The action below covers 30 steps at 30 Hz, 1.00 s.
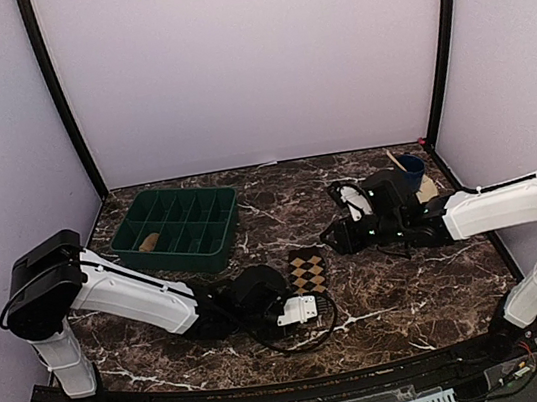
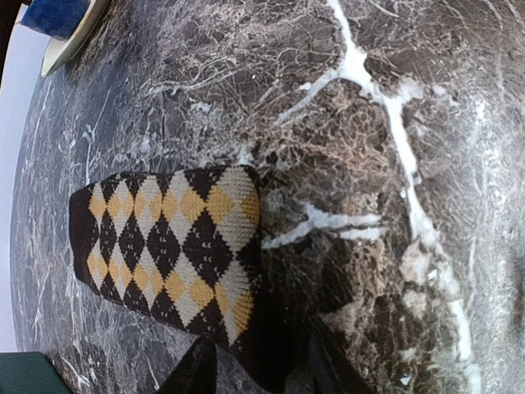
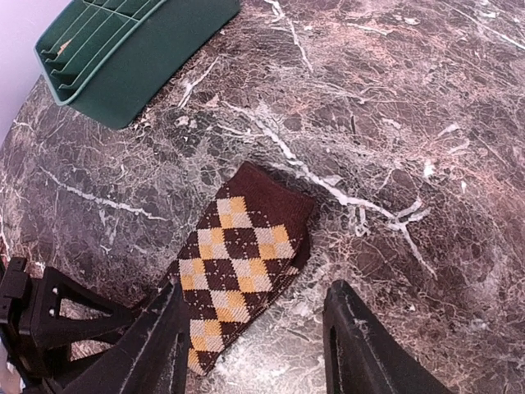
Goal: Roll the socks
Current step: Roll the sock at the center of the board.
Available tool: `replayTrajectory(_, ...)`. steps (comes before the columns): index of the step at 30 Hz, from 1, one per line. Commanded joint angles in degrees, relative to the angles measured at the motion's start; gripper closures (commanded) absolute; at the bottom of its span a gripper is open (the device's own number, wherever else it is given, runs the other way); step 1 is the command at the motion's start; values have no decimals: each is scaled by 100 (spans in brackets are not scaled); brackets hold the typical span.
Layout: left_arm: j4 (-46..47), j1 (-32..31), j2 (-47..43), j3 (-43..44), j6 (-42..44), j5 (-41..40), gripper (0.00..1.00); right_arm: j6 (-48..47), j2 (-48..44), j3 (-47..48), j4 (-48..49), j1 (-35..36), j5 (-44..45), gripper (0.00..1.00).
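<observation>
2 socks: the checkered sock (image 1: 308, 272) lies flat mid-counter (image 1: 412, 281), the tan sock (image 1: 149, 242) in the green tray (image 1: 178, 259). Around the checkered sock's dark end, the left hand (image 2: 262, 373) sits half-spread, grip unclear; the right hand (image 3: 254, 345) hovers spread, empty.

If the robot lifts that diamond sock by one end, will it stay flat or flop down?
Probably flop: the diamond sock looks like soft knit, lying limp and flat on the marble table. It is likely very light, being so thin. A push would probably bunch or slide it, not roll it.
</observation>
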Motion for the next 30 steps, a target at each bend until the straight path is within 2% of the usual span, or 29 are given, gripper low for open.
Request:
replayTrajectory(1,-342,100,-3,120,64,182,59,11,-207,-24,27,53,102,49)
replayTrajectory(13,-855,299,169,347,34,626,60,-31,-288,8,-8,83,108,49)
replayTrajectory(19,-979,299,331,470,110,819,64,-68,-334,-27,-35,87,152,48)
replayTrajectory(21,-990,299,375,500,136,857,68,-75,-330,-37,-30,88,154,48)
replayTrajectory(25,-1196,308,508,613,183,911,85,-116,-334,-30,-43,86,171,48)
replayTrajectory(30,-1430,316,555,723,164,1082,98,-173,-352,-7,-68,87,192,48)
